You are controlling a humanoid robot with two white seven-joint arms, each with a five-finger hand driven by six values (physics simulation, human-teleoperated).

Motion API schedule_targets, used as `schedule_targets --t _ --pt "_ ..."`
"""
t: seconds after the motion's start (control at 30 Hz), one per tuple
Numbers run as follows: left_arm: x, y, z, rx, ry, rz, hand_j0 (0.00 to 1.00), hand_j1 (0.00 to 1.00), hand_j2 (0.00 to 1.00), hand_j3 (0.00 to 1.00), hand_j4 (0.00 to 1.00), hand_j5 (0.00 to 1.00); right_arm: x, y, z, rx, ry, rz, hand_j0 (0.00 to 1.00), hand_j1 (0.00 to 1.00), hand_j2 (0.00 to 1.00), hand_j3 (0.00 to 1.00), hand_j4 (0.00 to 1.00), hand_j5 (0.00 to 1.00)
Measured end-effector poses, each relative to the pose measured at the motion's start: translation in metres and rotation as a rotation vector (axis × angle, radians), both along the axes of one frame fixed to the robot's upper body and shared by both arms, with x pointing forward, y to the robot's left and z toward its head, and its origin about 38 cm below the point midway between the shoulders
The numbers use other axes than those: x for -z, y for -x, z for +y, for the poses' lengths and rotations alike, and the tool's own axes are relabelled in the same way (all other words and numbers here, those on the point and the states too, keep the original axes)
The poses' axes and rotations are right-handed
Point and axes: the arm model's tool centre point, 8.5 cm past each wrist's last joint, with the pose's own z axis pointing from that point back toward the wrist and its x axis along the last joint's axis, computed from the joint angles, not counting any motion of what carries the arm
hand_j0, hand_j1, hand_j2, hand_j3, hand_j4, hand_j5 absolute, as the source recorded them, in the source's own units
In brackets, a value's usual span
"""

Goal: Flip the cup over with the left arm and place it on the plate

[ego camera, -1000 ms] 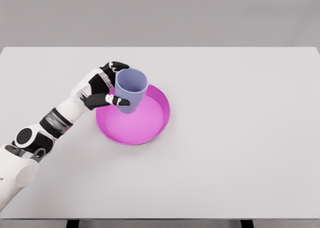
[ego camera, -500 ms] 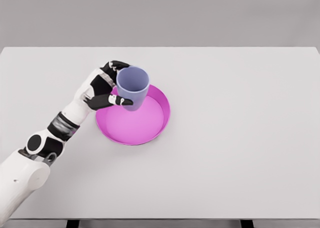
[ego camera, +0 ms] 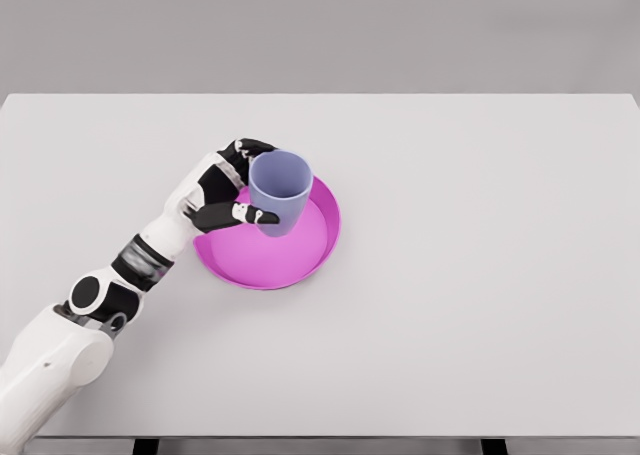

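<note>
Fingers of the left hand wrap the blue cup from its left side, thumb in front, others behind. The cup is mouth-up, slightly tilted, just left of frame centre, over the upper part of the pink plate. Side grip presumably keeps the base free for setting down. Contact with the plate cannot be judged. Right arm not visible.

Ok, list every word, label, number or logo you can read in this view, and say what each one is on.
None: no readable text anywhere in the head view.
The cup is plain blue-grey, the plate plain magenta, the table bare white.
The left hand, gripping the cup, shows only black and white panels, no markings.
</note>
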Motion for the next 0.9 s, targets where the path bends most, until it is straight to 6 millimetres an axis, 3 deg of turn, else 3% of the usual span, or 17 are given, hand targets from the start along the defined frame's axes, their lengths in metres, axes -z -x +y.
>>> schedule_targets --t 0.03,0.1,0.3,0.47,0.9 --pt "0.0002 0.0000 -0.0002 0.000 0.000 0.001 0.56 0.56 0.56 0.56 0.56 0.56 0.0000 0.0000 0.0000 0.000 0.000 0.000 1.00 1.00 1.00 1.00 1.00 1.00" --pt "0.0001 0.0000 -0.0004 0.001 0.001 0.000 0.73 0.73 0.73 0.73 0.73 0.73 0.0000 0.0000 0.0000 0.000 0.000 0.000 1.00 1.00 1.00 1.00 1.00 1.00" --pt "0.0000 0.0004 -0.0005 0.001 0.001 0.002 0.93 0.93 0.93 0.93 0.93 0.93 0.0000 0.0000 0.0000 0.000 0.000 0.000 1.00 1.00 1.00 1.00 1.00 1.00" --pt "-0.0007 0.0004 0.0002 0.000 0.000 0.001 1.00 1.00 1.00 1.00 1.00 1.00 0.0000 0.0000 0.0000 0.000 0.000 0.000 1.00 1.00 1.00 1.00 1.00 1.00" --pt "-0.0030 0.0004 0.0085 -0.009 -0.012 -0.006 1.00 1.00 1.00 1.00 1.00 1.00 0.0000 0.0000 0.0000 0.000 0.000 0.000 1.00 1.00 1.00 1.00 1.00 1.00"
